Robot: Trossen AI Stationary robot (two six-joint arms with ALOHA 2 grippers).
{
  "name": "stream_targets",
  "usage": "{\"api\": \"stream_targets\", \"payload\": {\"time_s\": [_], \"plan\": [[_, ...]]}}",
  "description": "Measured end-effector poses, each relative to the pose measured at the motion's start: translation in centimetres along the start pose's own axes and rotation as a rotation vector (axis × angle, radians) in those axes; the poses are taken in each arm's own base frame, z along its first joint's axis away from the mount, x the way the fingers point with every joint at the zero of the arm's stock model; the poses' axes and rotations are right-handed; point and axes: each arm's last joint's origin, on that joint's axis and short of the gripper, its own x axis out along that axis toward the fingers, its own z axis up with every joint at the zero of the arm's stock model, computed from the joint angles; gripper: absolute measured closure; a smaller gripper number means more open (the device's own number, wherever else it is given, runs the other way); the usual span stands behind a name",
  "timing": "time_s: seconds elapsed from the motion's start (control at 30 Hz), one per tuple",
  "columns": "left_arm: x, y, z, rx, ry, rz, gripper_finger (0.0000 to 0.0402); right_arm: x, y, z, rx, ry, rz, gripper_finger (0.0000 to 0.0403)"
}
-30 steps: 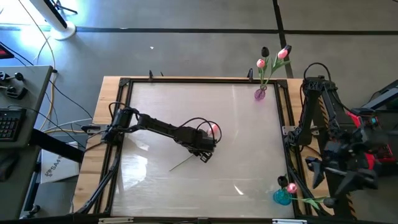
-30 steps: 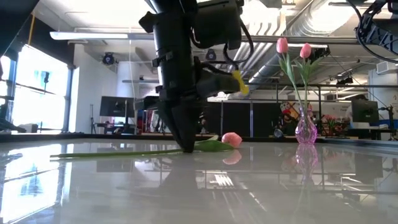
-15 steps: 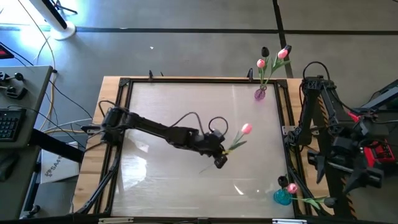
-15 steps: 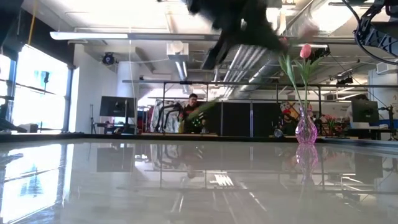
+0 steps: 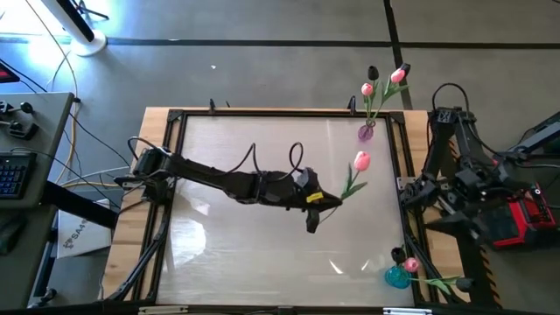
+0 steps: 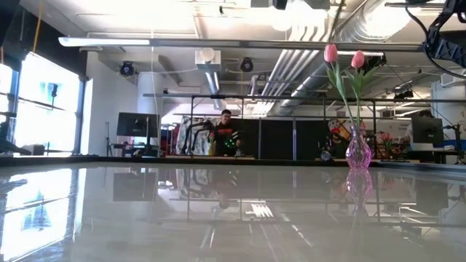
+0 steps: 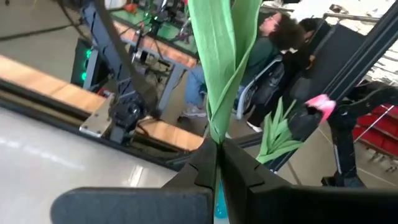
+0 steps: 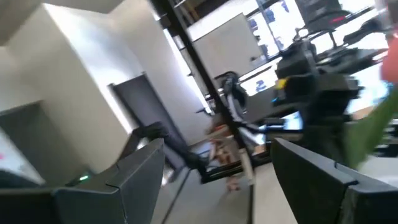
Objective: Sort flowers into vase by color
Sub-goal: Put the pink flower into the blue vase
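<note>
Stretching across the middle of the desk (image 5: pixel 227 254) in the high view, the left arm is carrying a pink tulip (image 5: pixel 360 161) right of centre, its fingers (image 7: pixel 214 163) pinching the green stem tight. Moving in over the desk's right edge, the right gripper (image 8: pixel 217 171) is holding its fingers wide apart on nothing. Standing at upper right, a purple vase (image 5: pixel 366 132) is holding tulips, while a blue vase (image 5: pixel 396 276) at lower right is holding one pink bloom.

Strong daylight is admitted through a window (image 6: pixel 44 102) on one side of the low view, and ceiling lights are mirrored as glare on the table (image 6: pixel 233 218). The right wrist view is partly motion-blurred.
</note>
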Motion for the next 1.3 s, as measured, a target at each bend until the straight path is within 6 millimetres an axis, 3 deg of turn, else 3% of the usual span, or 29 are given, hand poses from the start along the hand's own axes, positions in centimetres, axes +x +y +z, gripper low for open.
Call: {"api": "stream_targets", "payload": {"time_s": [0.3, 0.6, 1.07, 1.3], "plan": [[0.4, -0.4, 3.5, 0.052, -0.212, -0.005, 0.0401, 1.8, -1.6, -0.6, -0.120, -0.005, -0.116, 0.0121], [0.5, -0.1, 5.4, 0.076, -0.260, 0.007, 0.0401, 3.3, -3.9, -0.4, -0.189, -0.022, -0.239, 0.0121], [2.7, -0.7, 4.2, 0.120, -0.250, 0.006, 0.0401, 6.6, -6.6, -0.4, -0.222, -0.036, -0.383, 0.0126], [2.7, -1.2, 3.7, 0.163, -0.218, -0.003, 0.0401, 7.1, -7.1, -0.4, -0.212, -0.040, -0.411, 0.0211]]}}
